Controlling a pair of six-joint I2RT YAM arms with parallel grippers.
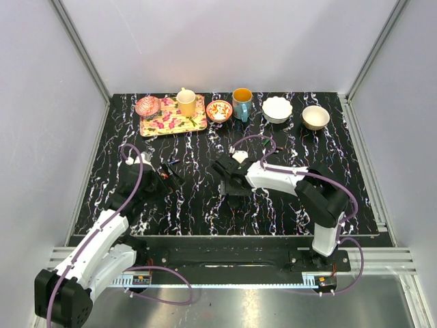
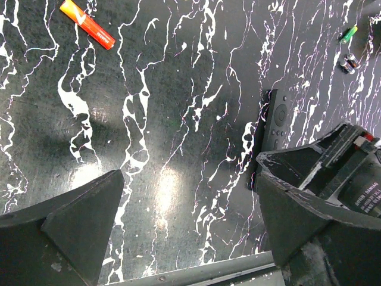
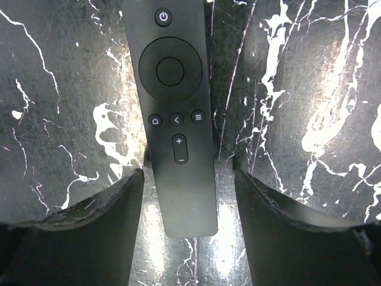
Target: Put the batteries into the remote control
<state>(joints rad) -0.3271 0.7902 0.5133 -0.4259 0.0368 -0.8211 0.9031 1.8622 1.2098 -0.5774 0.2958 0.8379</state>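
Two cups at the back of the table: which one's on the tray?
The yellow cup, standing at the right end of the floral tray. The blue mug with the orange inside stands on the bare table, right of the small patterned bowl.

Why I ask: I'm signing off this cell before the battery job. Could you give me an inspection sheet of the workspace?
Surface: black white-veined tabletop, no spills seen.
Job's things: slim black plastic remote control lying buttons-up; two small dark batteries lying apart from it.
Clutter: floral rectangular tray, teal mug and white bowl among crockery at the back; orange-red stick on the surface.
Grippers: left gripper open over bare surface; right gripper open, straddling the remote, gaps either side.
Cables: purple cables looped along both arms.
Surroundings: pale enclosure walls on three sides.
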